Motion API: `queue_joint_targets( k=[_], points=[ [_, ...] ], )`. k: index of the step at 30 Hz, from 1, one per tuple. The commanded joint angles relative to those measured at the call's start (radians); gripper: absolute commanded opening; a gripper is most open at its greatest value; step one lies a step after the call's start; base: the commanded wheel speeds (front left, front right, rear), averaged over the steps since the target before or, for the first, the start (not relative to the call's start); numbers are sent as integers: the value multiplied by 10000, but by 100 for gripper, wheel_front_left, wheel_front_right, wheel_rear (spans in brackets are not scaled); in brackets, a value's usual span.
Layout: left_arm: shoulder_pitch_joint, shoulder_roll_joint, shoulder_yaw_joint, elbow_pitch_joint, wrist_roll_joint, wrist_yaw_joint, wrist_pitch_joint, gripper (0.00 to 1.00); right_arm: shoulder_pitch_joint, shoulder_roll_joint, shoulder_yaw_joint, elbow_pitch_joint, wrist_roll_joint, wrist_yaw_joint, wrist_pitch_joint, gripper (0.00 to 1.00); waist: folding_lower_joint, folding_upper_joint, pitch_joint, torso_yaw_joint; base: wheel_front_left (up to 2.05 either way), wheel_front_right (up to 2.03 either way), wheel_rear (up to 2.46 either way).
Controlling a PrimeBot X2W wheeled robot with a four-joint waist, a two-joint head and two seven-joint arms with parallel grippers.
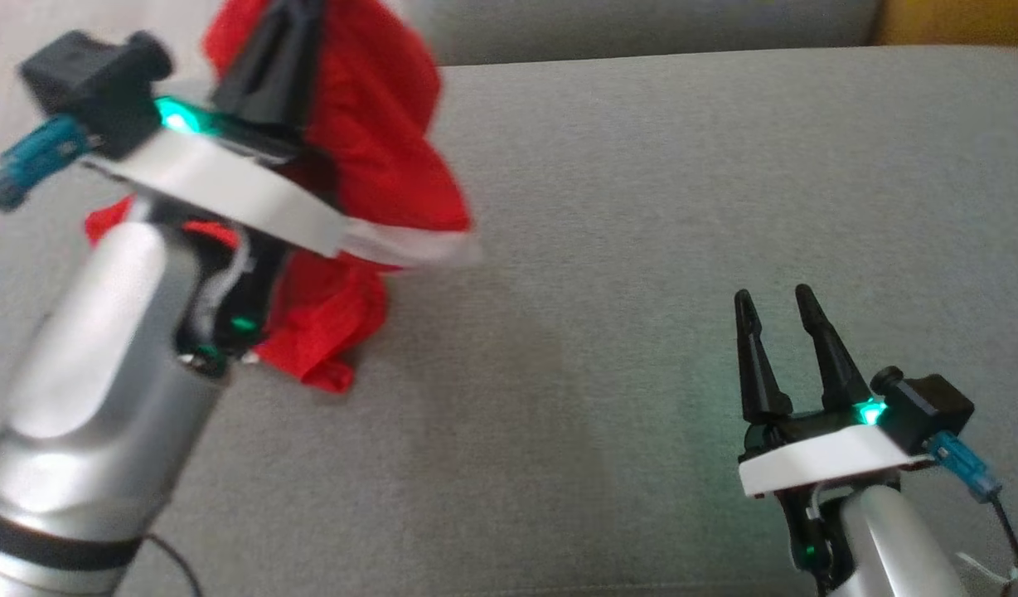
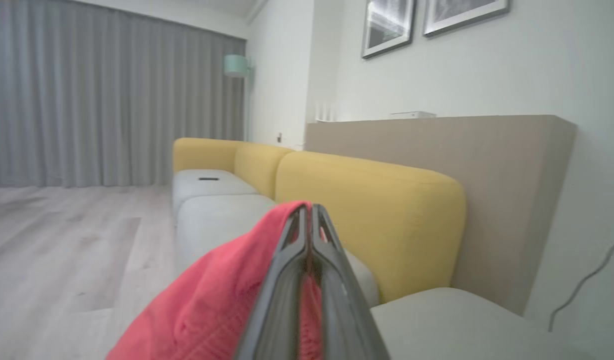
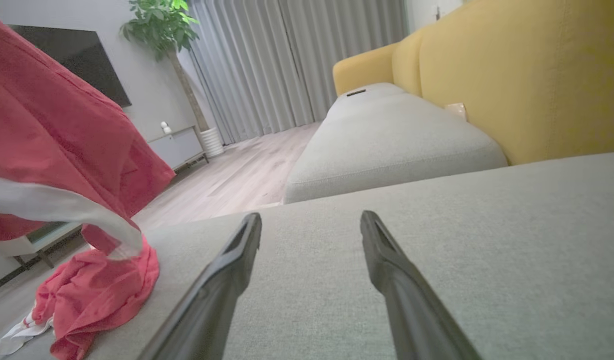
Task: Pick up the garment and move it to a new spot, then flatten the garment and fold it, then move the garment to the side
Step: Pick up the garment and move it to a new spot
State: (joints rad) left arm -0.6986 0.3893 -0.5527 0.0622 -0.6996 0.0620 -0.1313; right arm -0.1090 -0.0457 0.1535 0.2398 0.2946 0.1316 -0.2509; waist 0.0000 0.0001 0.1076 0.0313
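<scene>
Garment (image 1: 376,124), red with a white band, hangs from your left gripper (image 2: 311,210), whose fingers are pressed together on a fold of the cloth. Its lower end lies bunched on the grey seat cushion (image 1: 642,249) toward the left edge. Your right gripper (image 1: 774,292) sits low over the cushion's right part, fingers spread, well apart from the cloth.
</scene>
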Motion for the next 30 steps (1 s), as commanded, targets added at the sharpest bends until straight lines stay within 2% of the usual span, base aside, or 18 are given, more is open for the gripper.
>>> queue_joint_targets(
  k=[1, 7, 14, 18, 20, 27, 28, 29, 30],
  points=[
    [-791, 2, 252, -533, -46, 80, 120, 0, -372, -45, 212, -381, 106, -9, -109, 100, 0, -1, -21, -410, 0, 0, 0],
    [-1439, -1119, -316, -739, -63, 248, 346, 0, -728, -45, 17, -777, 348, -9, -109, 100, 0, -1, 240, -1556, 0, 0, 0],
    [-2026, -2204, -602, -375, 5, 384, -65, 0, -1054, -45, -509, -1399, 554, -9, -109, 100, 0, -1, 793, -2731, 0, 0, 0],
    [-1902, -2282, -561, 60, -2, 416, -335, 0, -1074, -45, -651, -1564, 603, -9, -109, 100, 0, -1, 1011, -2947, 0, 0, 0],
    [-1616, -2111, -558, 582, 19, 396, -460, 0, -1069, -45, -670, -1635, 593, -9, -109, 100, 0, -1, 1147, -2997, 0, 0, 0],
    [-333, -1534, -774, 3298, 260, -12, -1031, 0, -1084, -45, -602, -1595, 437, -9, -109, 100, 0, -1, 1472, -2817, 0, 0, 0],
    [-211, -1474, -752, 3790, 358, 64, -1096, 77, -1101, -45, -560, -1570, 406, -9, -109, 100, 0, -1, 1491, -2782, 0, 0, 0],
    [-124, -1432, -750, 4239, 471, 117, -1149, 100, -1115, -45, -524, -1547, 359, -9, -109, 100, 0, -1, 1508, -2735, 0, 0, 0],
    [-68, -1388, -747, 4627, 614, 162, -1199, 100, -1130, -45, -493, -1530, 318, -9, -109, 100, 0, -1, 1513, -2693, 0, 0, 0]
  ],
)
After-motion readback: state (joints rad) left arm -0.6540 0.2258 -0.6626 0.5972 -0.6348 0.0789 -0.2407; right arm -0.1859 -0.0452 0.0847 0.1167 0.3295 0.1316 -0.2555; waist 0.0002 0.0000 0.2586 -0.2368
